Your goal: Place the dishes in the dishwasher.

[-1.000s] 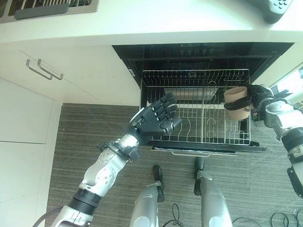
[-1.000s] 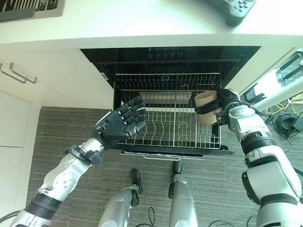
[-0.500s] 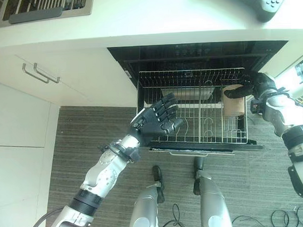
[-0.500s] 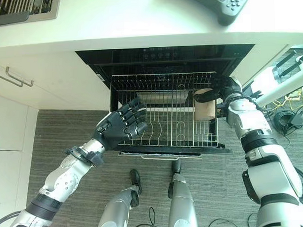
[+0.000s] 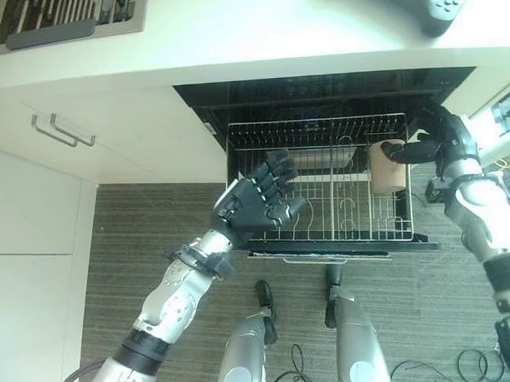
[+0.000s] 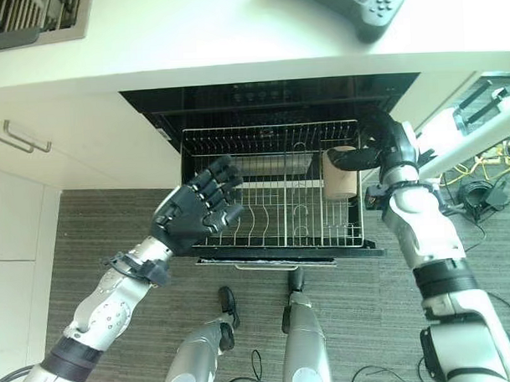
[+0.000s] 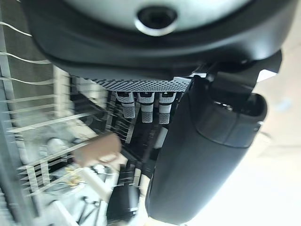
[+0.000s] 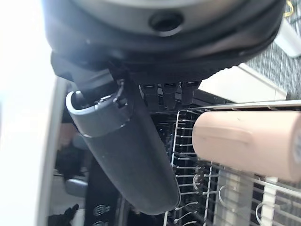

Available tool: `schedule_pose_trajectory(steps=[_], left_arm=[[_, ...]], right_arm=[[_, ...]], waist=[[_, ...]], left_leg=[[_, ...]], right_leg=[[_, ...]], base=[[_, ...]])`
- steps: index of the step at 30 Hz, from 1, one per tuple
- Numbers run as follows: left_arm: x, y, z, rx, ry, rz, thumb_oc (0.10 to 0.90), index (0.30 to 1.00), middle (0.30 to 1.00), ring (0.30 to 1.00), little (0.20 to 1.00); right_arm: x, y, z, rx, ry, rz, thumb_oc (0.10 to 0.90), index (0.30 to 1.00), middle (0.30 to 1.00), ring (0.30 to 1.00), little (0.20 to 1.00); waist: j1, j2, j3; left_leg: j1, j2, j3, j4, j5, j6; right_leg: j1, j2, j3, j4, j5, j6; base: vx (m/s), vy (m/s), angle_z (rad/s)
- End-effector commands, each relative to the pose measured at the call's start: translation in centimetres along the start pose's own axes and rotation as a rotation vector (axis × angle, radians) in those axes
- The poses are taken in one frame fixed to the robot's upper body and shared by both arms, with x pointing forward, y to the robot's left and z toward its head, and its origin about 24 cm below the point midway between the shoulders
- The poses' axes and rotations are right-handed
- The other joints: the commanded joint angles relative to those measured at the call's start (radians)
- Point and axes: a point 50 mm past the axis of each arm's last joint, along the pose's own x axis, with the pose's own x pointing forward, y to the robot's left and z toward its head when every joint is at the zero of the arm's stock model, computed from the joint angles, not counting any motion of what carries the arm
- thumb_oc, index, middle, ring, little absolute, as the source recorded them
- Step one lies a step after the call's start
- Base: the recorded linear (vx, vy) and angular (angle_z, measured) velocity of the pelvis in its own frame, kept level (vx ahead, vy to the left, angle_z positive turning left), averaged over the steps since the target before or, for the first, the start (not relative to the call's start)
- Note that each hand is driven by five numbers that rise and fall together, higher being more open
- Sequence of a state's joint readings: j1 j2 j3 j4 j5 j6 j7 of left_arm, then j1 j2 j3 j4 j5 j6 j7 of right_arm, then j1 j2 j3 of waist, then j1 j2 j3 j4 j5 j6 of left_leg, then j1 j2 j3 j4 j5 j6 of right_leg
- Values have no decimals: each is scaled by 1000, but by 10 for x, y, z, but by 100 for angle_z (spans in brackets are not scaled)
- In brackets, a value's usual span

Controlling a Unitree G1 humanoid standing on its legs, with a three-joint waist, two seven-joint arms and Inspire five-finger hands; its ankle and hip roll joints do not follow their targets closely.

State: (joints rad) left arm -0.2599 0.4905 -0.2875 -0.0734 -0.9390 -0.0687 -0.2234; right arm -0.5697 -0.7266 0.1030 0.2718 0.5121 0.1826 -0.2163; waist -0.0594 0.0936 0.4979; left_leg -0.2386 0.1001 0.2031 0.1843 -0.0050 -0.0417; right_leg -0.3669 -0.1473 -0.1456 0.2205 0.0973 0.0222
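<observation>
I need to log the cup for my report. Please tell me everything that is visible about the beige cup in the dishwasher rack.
The beige cylindrical cup, matte and plain, rests in the right rear corner of the pulled-out silver wire dishwasher rack. Its side faces roughly upward toward the head camera. The robot's dark right hand is beside it with its fingers relaxed, not curled round it; whether the thumb touches the rim cannot be told.

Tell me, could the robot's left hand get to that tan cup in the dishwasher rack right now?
Probably not easily. The tan cup is at the right end of the rack, beside the open right hand, while the open left hand hovers at the rack's left end.
</observation>
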Motion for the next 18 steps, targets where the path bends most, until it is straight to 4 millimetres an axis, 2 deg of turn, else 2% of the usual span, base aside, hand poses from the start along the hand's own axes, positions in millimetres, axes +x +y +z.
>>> schedule_pose_trajectory(steps=[1,4,7,9,13,18], left_arm=[[-2,-21,30,12,-240,-112,800,900,900,900,900],[-12,-20,44,123,-338,-82,800,900,900,900,900],[-22,-16,47,156,-362,-50,800,900,900,900,900],[-31,-11,44,151,-346,5,800,900,900,900,900],[-42,-2,43,133,-365,80,800,900,900,900,900],[-45,-4,45,242,-318,66,800,900,900,900,900]], right_arm=[[-8,-3,28,82,-215,-50,800,900,900,900,900],[-32,5,6,195,-210,-41,800,900,900,900,900],[-56,8,-12,270,-215,-47,800,900,900,900,900],[-72,12,-15,281,-240,-17,800,900,900,900,900],[-85,10,-9,291,-336,-9,800,900,900,900,900],[-95,-1,3,322,-431,-51,800,900,900,900,900]], waist=[[-14,-39,-144],[-27,-55,-158],[-35,-64,-179],[-39,-69,-198],[-33,-79,-222],[-14,-86,-242]], left_leg=[[14,85,-26,116,-154,-54],[25,91,-21,116,-160,-49],[35,91,-15,116,-164,-44],[48,91,-6,116,-167,-39],[72,82,10,116,-177,-27],[97,43,-5,116,-194,-2]], right_leg=[[45,-63,-9,80,-178,79],[60,-55,-4,80,-184,77],[71,-53,-3,80,-186,81],[87,-53,-5,80,-187,86],[115,-66,-26,80,-186,102],[157,-94,-35,80,-167,129]], base=[[55,1,0],[45,-9,-1],[43,34,-6],[54,87,-2],[48,147,-5],[61,238,2]])
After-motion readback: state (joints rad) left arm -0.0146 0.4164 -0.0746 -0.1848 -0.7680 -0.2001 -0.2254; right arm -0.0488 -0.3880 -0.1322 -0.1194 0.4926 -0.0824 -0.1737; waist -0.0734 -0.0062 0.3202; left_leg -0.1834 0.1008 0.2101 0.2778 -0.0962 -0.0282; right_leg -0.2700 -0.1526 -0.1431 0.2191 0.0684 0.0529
